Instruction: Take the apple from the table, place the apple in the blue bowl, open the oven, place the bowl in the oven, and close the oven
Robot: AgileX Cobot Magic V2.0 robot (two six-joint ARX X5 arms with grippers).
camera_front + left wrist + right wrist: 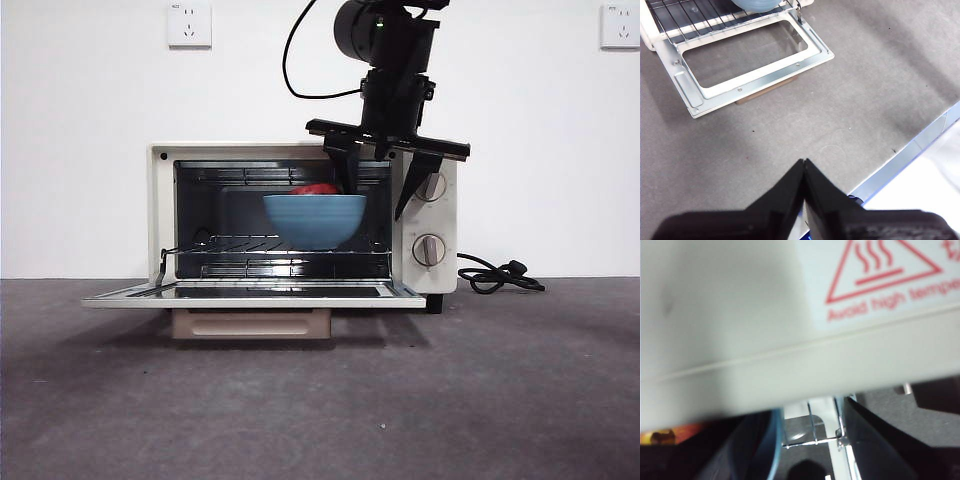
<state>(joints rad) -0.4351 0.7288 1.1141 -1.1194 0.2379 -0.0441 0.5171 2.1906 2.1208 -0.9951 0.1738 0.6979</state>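
Standing on the table (320,400), the oven (425,160) has its door (250,293) dropped flat toward the camera, long edge running side to side, handle under the front lip. Blue bowl (314,220) sits on the wire rack (240,246) inside, right of centre, apple (316,189) showing red just above its rim.

Right pincer (382,185) hangs at the oven mouth, jaws spread wide: one jaw at the bowl's right rim, the other out in front of the knob panel (430,215). Not gripping anything, as far as I can judge.

Left pincer (805,167) waits over bare table, jaws pressed together, empty. The door lies ahead of it, well apart.

Judgement: bowl is placed; closing remains. The door's free edge lies below and forward of the right pincer, which is the nearer arm.
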